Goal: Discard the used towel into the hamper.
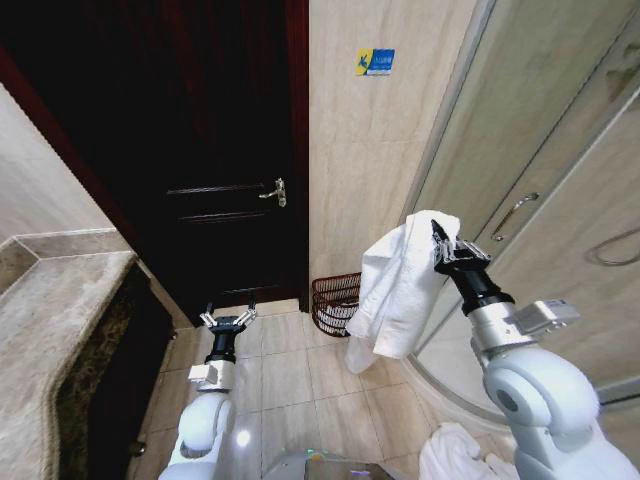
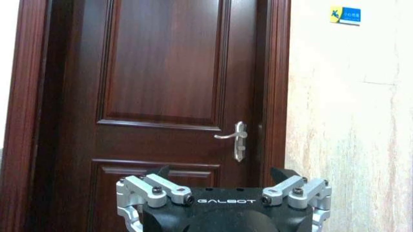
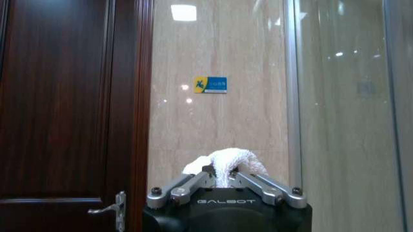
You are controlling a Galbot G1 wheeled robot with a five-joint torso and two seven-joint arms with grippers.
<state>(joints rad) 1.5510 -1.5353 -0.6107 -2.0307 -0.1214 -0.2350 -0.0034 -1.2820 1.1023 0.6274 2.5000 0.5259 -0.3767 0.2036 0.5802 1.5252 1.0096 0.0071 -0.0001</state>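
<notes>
Towel [image 1: 400, 285], white, hangs in folds from the right gripper [image 1: 440, 245], jaws pinched shut on its top edge; the tuft pokes up between the fingers in the right wrist view [image 3: 226, 162]. Hamper [image 1: 335, 303] sits on the floor below and beyond those jaws, against the wall, partly behind the cloth's low end. Step in hand, prob.: carry w/ towel held high, not yet over the rim. Next calls for bringing jaws above the basket mouth, then releasing. Left gripper [image 1: 228, 320] waits low, jaws wide, facing the door [image 2: 168, 96].
</notes>
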